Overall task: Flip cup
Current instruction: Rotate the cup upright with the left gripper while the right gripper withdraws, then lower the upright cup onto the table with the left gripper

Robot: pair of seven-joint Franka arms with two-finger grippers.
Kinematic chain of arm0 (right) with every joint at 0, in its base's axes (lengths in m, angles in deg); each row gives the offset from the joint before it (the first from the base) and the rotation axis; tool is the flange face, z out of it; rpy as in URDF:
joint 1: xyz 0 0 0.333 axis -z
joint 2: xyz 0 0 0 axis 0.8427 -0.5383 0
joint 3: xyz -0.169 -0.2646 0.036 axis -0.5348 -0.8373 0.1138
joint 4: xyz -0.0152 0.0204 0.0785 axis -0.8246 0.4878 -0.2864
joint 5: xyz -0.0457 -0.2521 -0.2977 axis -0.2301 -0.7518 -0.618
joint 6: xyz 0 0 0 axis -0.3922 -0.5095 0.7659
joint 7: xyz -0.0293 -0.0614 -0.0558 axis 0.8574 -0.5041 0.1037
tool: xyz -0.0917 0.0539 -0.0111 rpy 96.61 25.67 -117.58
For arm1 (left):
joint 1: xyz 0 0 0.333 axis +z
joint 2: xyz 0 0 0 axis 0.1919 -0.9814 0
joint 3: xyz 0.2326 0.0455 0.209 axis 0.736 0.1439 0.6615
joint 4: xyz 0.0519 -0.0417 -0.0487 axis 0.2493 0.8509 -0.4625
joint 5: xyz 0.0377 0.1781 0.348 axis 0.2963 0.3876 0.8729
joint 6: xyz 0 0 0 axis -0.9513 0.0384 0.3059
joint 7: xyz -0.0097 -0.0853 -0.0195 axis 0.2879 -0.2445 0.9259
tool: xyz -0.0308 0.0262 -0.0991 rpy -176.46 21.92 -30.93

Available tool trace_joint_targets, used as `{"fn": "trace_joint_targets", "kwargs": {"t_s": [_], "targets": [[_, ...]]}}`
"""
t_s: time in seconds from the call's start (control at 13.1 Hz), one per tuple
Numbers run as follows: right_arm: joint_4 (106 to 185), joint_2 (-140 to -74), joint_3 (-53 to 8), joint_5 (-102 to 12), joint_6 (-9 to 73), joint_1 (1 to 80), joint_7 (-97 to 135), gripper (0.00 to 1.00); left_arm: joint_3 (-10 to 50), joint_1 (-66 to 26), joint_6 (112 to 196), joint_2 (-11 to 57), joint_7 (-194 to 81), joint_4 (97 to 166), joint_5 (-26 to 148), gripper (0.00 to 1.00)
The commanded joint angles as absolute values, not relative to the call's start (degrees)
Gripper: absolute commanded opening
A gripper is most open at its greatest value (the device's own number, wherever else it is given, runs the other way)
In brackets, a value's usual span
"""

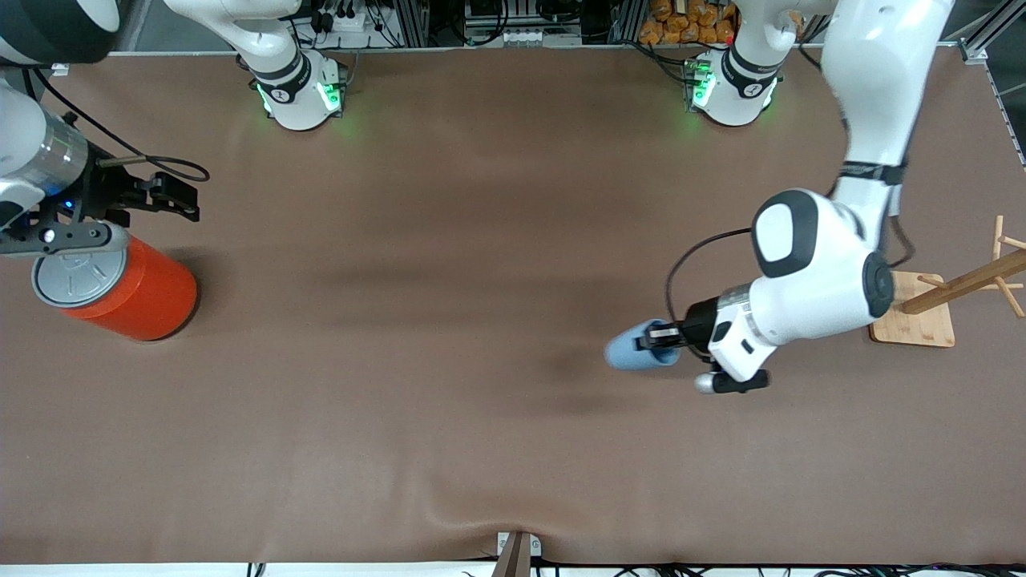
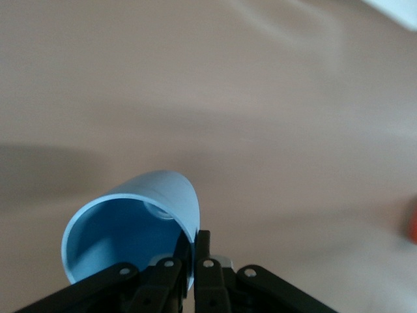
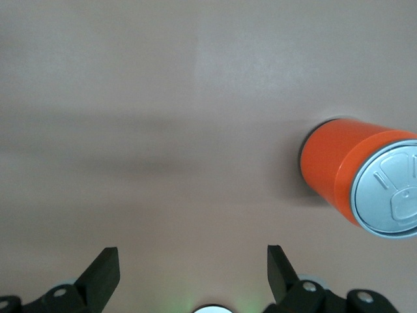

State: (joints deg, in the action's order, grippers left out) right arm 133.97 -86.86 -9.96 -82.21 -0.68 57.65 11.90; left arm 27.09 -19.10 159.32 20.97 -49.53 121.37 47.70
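The light-blue cup is held on its side above the brown table, toward the left arm's end, its mouth turned toward the gripper. My left gripper is shut on the cup's rim, one finger inside and one outside. In the left wrist view the cup shows its darker blue inside, and the left gripper pinches its wall. My right gripper is open and empty, waiting over the table beside the orange can; the right wrist view shows the right gripper with its jaws wide apart.
A large orange can with a grey pull-tab lid stands at the right arm's end; it also shows in the right wrist view. A wooden rack on a square base stands at the left arm's end.
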Motion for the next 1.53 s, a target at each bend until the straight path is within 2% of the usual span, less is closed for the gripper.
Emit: {"fn": "trace_joint_targets", "kwargs": {"t_s": [0.0,0.15,0.38,0.61,0.69,0.76,0.84,0.92,1.15,1.45], "targets": [[133.1,-86.1,-10.4,-81.8,-2.0,57.3,11.7,1.0,27.2,-19.2,158.3,22.9,-42.9,125.1,67.0,0.0],[133.4,-83.4,-11.7,-81.8,-1.4,57.3,12.2,1.0,27.2,-14.8,158.5,22.6,-43.6,127.3,72.9,0.0],[133.3,-83.2,-12.1,-81.6,-1.4,57.3,12.6,1.0,26.8,-9.7,159.5,20.7,-45.8,129.2,75.4,0.0],[133.2,-82.5,-12.4,-81.4,-1.0,57.7,12.6,1.0,26.9,-8.7,162.4,19.1,-47.2,130.6,75.4,0.0],[133.1,-82.6,-12.4,-81.1,-1.1,57.8,12.6,1.0,26.9,-8.6,162.4,18.4,-47.9,130.4,75.3,0.03],[133.0,-82.7,-12.4,-81.2,-1.0,57.7,12.6,1.0,26.9,-8.6,162.4,18.0,-48.0,130.3,75.3,0.18],[132.2,-82.8,-12.3,-81.6,-1.2,57.6,12.6,1.0,26.9,-8.6,162.3,18.2,-47.9,130.2,75.3,0.68],[131.6,-82.9,-12.3,-81.7,-1.5,57.6,12.7,1.0,27.0,-8.4,162.2,19.1,-48.1,129.9,75.3,1.0],[131.6,-83.0,-12.4,-82.0,-1.5,58.0,14.4,1.0,26.7,-7.8,158.4,25.4,-48.0,126.6,75.2,1.0],[131.8,-83.2,-13.5,-82.0,-1.1,58.1,14.0,1.0,26.3,-8.4,143.9,37.6,-48.0,121.6,75.2,1.0]]}}
